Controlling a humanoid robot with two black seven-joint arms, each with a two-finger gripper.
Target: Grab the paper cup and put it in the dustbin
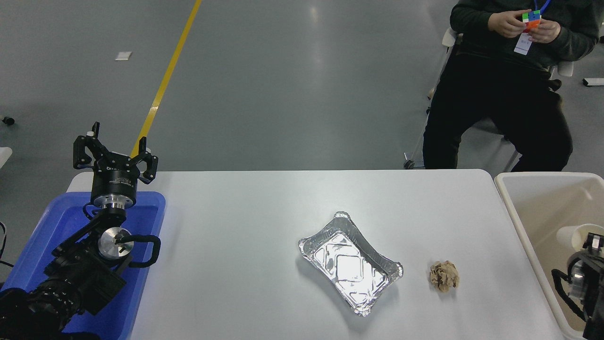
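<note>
Task status, judged from the head view: the pick appears done, the release is not.

The paper cup (572,234) is sitting over the inside of the dustbin (518,221), lying roughly on its side with its base pointing toward the bin's near-left wall, above the bin floor rather than resting on it as far as I can tell. The right end effector (590,241) is entering from the picture's right edge and is meeting the cup at its rim end. Whether its fingers are clamped on the cup or already parting cannot be told; they are cut off by the frame edge and hidden behind the cup. What is left, by my reading: let go of the cup inside the bin walls and pull the arm out.

The left end effector (113,156) is sitting far to the left of the dustbin, above the far end of the blue tray (146,198), fingers spread apart and holding nothing.

On the table (245,212), left of the dustbin: a crumpled brown paper ball (444,276) near the bin, and a foil tray (350,262) beyond that. Neither is being touched.

Behind the dustbin, past the table's far edge, a person (500,94) is sitting and handling a multicoloured puzzle cube (531,19).

Writing: there is small pale lettering on the left end effector's body, too small to read. No brand or label is showing on the cup, bin, or trays.
</note>
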